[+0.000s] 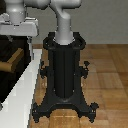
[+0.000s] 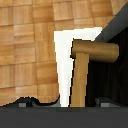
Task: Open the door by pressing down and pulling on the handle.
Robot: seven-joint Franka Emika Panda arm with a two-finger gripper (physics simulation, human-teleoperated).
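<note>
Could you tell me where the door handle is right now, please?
The handle is at the exterior view's left, projecting from the dark door, below the pincer.

I've got the door (image 1: 9,65) at the exterior view's left, w/ its frame (image 1: 25,85) running between it & the pedestal (image 1: 64,75). Pedestal stands on the floor (image 1: 107,75), centre of view. Handle (image 1: 14,61) sticks out of the door, below the gripper (image 1: 19,27). In wrist view the handle (image 2: 92,50) lies just beside the frame (image 2: 65,60), floor (image 2: 25,45) beyond.

Tan handle (image 2: 95,49) juts from dark door (image 2: 112,65), white-edged.
</note>
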